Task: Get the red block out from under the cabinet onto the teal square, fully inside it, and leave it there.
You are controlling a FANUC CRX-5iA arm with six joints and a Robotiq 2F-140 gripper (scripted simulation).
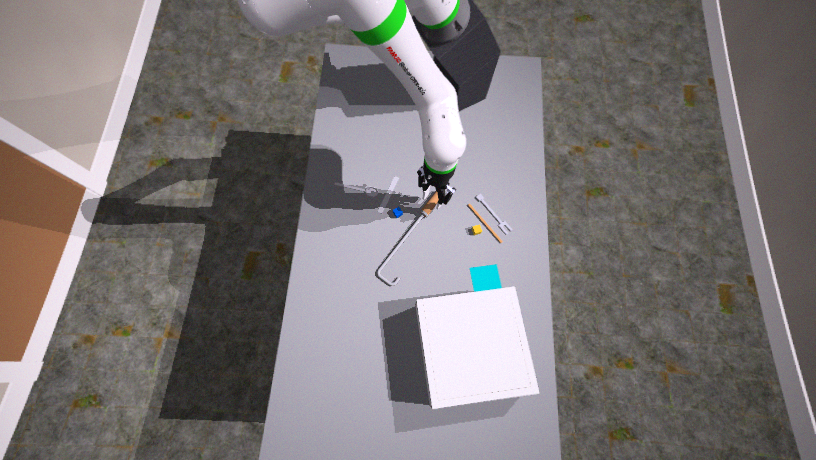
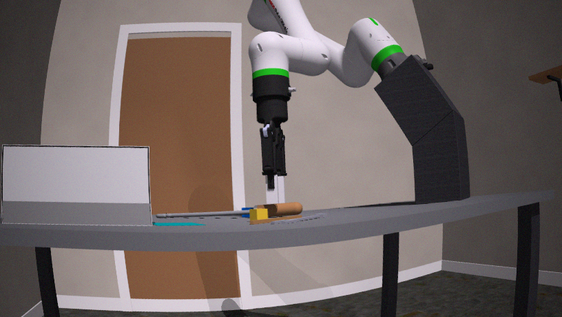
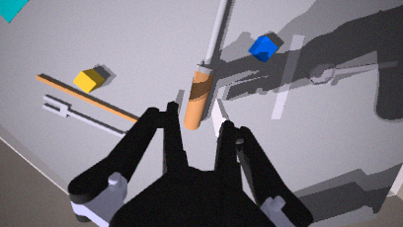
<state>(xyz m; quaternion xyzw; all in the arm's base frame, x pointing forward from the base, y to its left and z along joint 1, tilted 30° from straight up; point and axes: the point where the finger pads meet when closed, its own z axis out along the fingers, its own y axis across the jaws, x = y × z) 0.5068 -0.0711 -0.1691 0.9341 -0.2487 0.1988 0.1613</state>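
Note:
The white cabinet [image 1: 477, 345] stands on the near part of the grey table, and the red block is hidden under it. The teal square [image 1: 485, 277] lies flat just beyond the cabinet; it also shows in the wrist view [image 3: 12, 7]. A long hook tool with a wooden handle [image 1: 429, 204] and a grey rod ending in a hook [image 1: 388, 282] lies on the table. My gripper [image 1: 435, 194] hovers a little above the handle [image 3: 198, 99], pointing straight down. Its fingers are partly open with nothing between them.
A blue block [image 1: 397, 212] lies left of the handle and a yellow block [image 1: 475, 229] to its right. A thin wooden stick [image 1: 484, 222] and a grey forked tool [image 1: 493, 213] lie beside the yellow block. Pale see-through tools [image 1: 388, 193] lie beyond the blue block.

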